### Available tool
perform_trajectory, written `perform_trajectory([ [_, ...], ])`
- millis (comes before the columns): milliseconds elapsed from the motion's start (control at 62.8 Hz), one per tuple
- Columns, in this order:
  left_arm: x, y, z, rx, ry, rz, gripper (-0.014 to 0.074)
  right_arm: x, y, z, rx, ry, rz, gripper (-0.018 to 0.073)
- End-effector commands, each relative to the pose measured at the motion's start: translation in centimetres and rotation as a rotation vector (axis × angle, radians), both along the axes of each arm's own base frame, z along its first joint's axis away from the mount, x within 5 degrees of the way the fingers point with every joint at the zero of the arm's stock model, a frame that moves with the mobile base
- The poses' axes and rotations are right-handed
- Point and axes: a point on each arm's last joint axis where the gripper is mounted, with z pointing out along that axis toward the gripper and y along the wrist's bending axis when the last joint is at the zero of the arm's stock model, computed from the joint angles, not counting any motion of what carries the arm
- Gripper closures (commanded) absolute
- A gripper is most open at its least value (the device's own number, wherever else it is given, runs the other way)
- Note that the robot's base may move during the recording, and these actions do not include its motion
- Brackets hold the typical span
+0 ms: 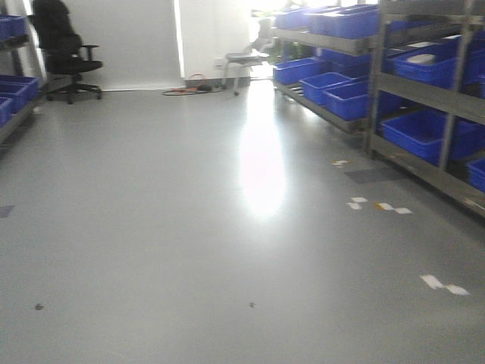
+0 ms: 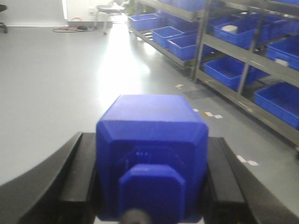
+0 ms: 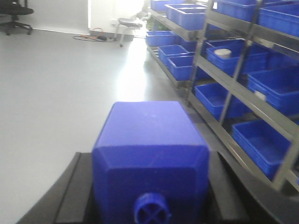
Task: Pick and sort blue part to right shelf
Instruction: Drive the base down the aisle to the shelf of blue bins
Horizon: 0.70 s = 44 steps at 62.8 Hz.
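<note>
Two blue parts here, one per gripper, both off the shelf and up over the floor.

Left wrist view: left gripper (image 2: 152, 140) is closed onto a blue part (image 2: 152, 119). It's a chunky box w/ bevelled corners and a smaller raised block on the near face. The black fingers (image 2: 86, 172) press against both its sides, no gap showing.

Right wrist view: same story. Right gripper (image 3: 149, 158) is clamped on a second blue part (image 3: 149, 128), which has a round cross-marked plug low on the near face. Its fingers (image 3: 74, 191) sit tight to the sides.

Room, front view, L to R: a rack w/ blue bins (image 1: 15, 87) at the far left edge, and a black office chair (image 1: 64, 45) near the back wall. The grey floor (image 1: 151, 227) has a strong glare patch mid-frame. A cable (image 1: 189, 89) is coiled by the wall, w/ a grey chair (image 1: 250, 53) beyond it. White tape scraps (image 1: 379, 206) are stuck on the floor. The right shelf (image 1: 424, 87) is metal, several tiers, loaded w/ blue tubs (image 1: 417, 133); one tub holds something white (image 1: 420, 58), too blurred to ID.
</note>
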Motion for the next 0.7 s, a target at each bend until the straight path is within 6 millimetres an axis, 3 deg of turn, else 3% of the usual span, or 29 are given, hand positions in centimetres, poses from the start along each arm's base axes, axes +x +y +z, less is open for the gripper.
perform_trajectory([
  [0, 0.03, 0.06, 1.70, -0.028, -0.104, 0.007, 0.0316, -0.12, 0.10, 1.93, -0.018, -0.126, 0.013, 0.0219],
  [685, 0.03, 0.06, 1.70, -0.028, -0.104, 0.007, 0.0316, -0.12, 0.10, 1.93, -0.018, -0.126, 0.013, 0.0219],
])
